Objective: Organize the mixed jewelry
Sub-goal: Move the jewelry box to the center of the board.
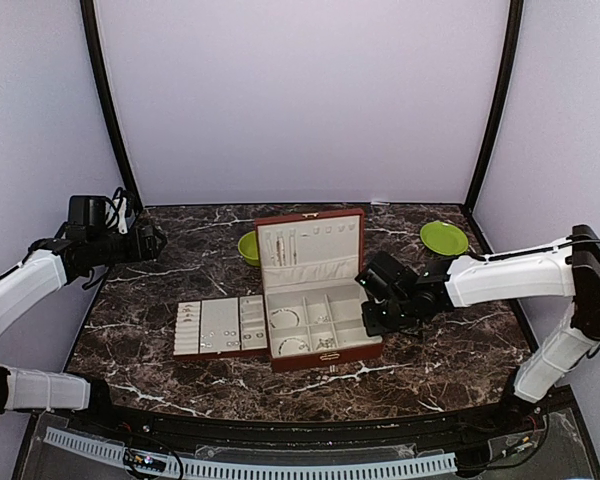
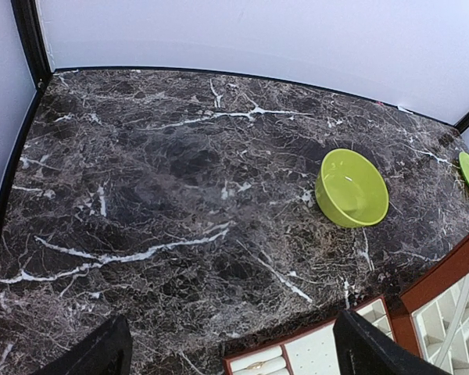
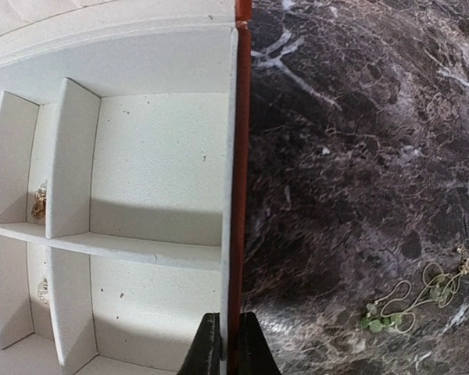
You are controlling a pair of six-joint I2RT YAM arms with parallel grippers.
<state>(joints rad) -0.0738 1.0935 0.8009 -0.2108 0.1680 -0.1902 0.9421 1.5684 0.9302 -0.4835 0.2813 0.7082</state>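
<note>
Dark brown marble tabletop (image 1: 160, 300) veined in white, pale lilac walls behind. At centre, an open red-brown box with cream-lined compartments (image 1: 320, 300), and a flat cream tray (image 1: 218, 325) touching its left side. Above the box's right wall, the right gripper (image 3: 228, 348), fingers drawn nearly together, tips flanking the rim line in the wrist view; cannot tell whether touching it. Outside the box, on bare marble near those fingers and to their right in that view, a thin looped chain of pale metal with small green beads (image 3: 410, 301), long axis slanting from lower left to upper right, away from the wall. Looks fine, limp and tangled; probably calls for a low pinch against the stone. Rest of the mixed jewelry (image 1: 285, 320) sitting as tiny pieces in box compartments and on the tray. Clearly nearer the right arm; left gripper (image 2: 234, 355) well apart at the table's far left, jaws spread wide and empty, facing a glossy lime-green bowl (image 2: 352, 187).
</note>
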